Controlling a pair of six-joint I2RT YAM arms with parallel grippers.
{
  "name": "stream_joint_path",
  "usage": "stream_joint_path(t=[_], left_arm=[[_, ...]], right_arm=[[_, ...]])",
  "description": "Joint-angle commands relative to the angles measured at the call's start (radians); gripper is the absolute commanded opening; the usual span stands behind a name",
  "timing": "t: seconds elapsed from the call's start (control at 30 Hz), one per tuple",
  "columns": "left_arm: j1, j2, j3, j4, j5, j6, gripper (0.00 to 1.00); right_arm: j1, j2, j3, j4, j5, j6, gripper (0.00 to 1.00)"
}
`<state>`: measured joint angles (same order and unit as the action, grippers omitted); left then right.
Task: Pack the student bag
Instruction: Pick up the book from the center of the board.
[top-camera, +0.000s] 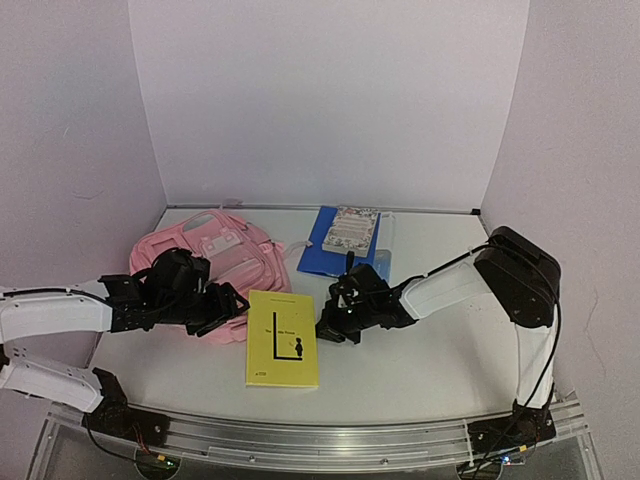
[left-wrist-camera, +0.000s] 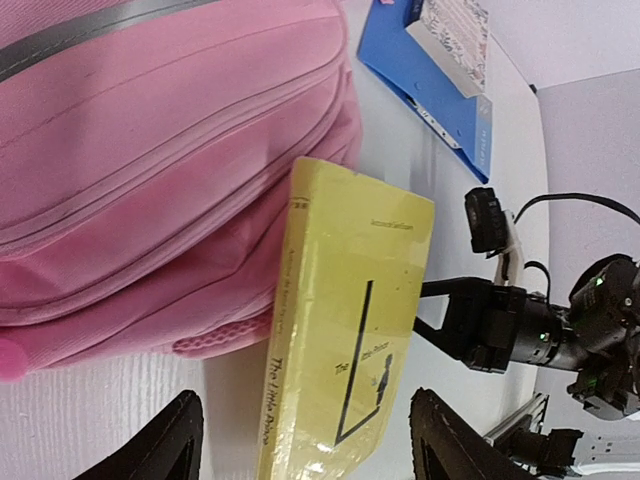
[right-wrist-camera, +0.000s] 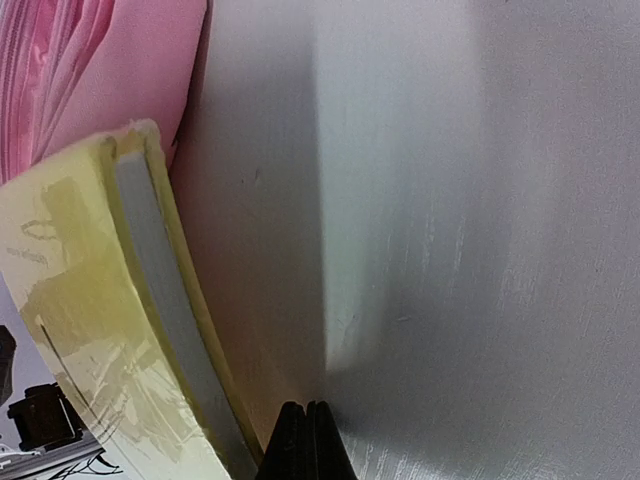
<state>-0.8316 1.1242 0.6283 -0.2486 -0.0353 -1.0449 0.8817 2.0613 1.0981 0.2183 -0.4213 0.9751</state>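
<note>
The student bag is a soft pink backpack lying flat at the left of the table. A yellow paperback lies flat in front of it, its far corner against the bag. My left gripper is open at the book's left side. In the left wrist view its fingertips stand wide apart with the book's spine between them, not touching, and the bag lies beyond. My right gripper is shut and empty, low at the book's right edge. The right wrist view shows its tips together beside the book.
A blue folder lies at the back centre with a patterned book on top of it. White walls close in the table on three sides. A metal rail runs along the near edge.
</note>
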Motion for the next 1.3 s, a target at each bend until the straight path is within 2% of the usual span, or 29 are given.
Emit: stream_joint_path(t=[0.0, 0.33, 0.57, 0.77, 0.83, 0.9, 1.0, 1.13, 1.2, 1.27], left_arm=[[0.021, -0.038, -0.06, 0.009, 0.079, -0.028, 0.72], [0.023, 0.106, -0.134, 0.313, 0.276, -0.036, 0.72], [0.023, 0.207, -0.133, 0.4, 0.308, -0.022, 0.72], [0.023, 0.267, -0.144, 0.475, 0.327, -0.031, 0.68], [0.023, 0.264, -0.155, 0.525, 0.336, -0.02, 0.62], [0.023, 0.251, -0.169, 0.572, 0.34, -0.008, 0.51], [0.023, 0.209, -0.184, 0.594, 0.327, 0.006, 0.29], [0.023, 0.144, -0.192, 0.613, 0.329, 0.035, 0.05], [0.023, 0.12, -0.185, 0.604, 0.327, 0.059, 0.0], [0.023, 0.094, -0.163, 0.574, 0.331, 0.087, 0.0]], right_arm=[[0.008, 0.022, 0.022, 0.007, 0.027, 0.011, 0.0], [0.01, 0.021, 0.037, 0.007, 0.026, 0.013, 0.0], [0.009, 0.015, 0.039, 0.007, 0.024, 0.014, 0.0], [0.011, 0.004, 0.042, 0.007, 0.021, 0.016, 0.0], [0.011, 0.0, 0.04, 0.007, 0.024, 0.016, 0.0], [0.011, -0.01, 0.035, 0.007, 0.031, 0.015, 0.0], [0.011, -0.039, 0.025, 0.007, 0.044, 0.009, 0.0], [0.01, -0.118, -0.007, 0.005, 0.082, -0.006, 0.0], [0.008, -0.166, -0.02, -0.009, 0.12, -0.017, 0.02], [0.003, -0.229, -0.031, -0.056, 0.154, -0.043, 0.12]])
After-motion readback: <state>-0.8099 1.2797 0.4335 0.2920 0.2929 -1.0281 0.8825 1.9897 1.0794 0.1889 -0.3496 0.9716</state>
